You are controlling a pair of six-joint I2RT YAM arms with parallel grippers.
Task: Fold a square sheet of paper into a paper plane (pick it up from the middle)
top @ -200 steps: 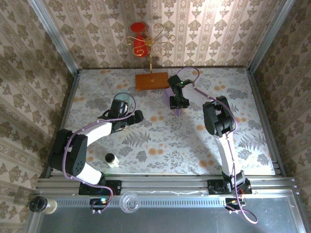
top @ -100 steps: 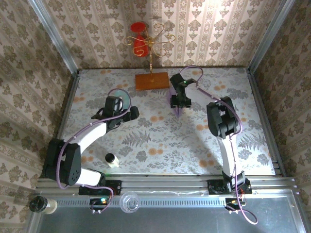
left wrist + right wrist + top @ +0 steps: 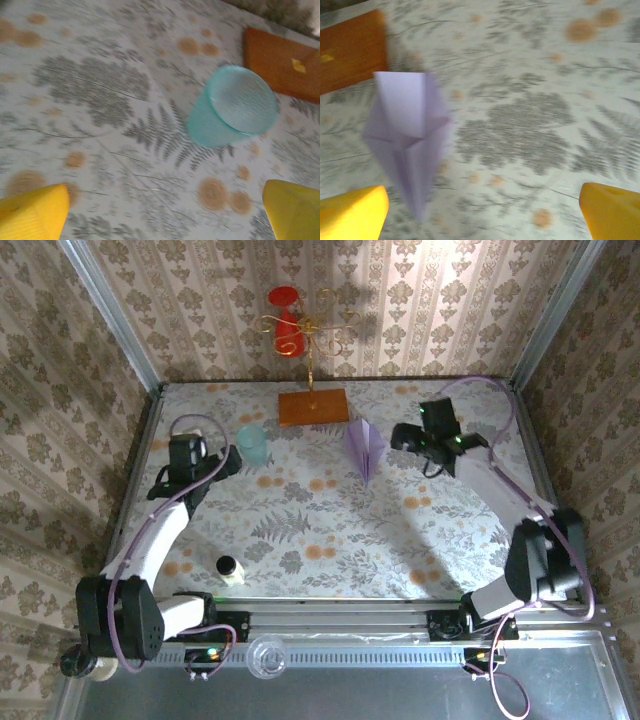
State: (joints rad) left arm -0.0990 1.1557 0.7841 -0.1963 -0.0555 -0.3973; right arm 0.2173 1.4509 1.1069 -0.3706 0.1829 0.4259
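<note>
The square sheet of paper is folded into the paper plane (image 3: 365,448), a pale lilac dart lying flat on the flowered table with its tip toward the near edge. In the right wrist view the paper plane (image 3: 410,140) lies left of centre, apart from both yellow fingers (image 3: 352,212). My right gripper (image 3: 398,436) is open and empty, just right of the plane. Far to the left, my left gripper (image 3: 226,461) is also open with nothing between its fingers (image 3: 295,207); it points at the teal cup.
A pale teal cup (image 3: 252,443) stands left of the plane. An orange-brown wooden board (image 3: 313,406) with a gold wire stand sits at the back. A small white bottle (image 3: 229,569) stands near the front left. Patterned walls enclose the table.
My right gripper has opened, let go of the plane and pulled away to the right. The plane now lies on the table. My left arm has drawn back to the left.
</note>
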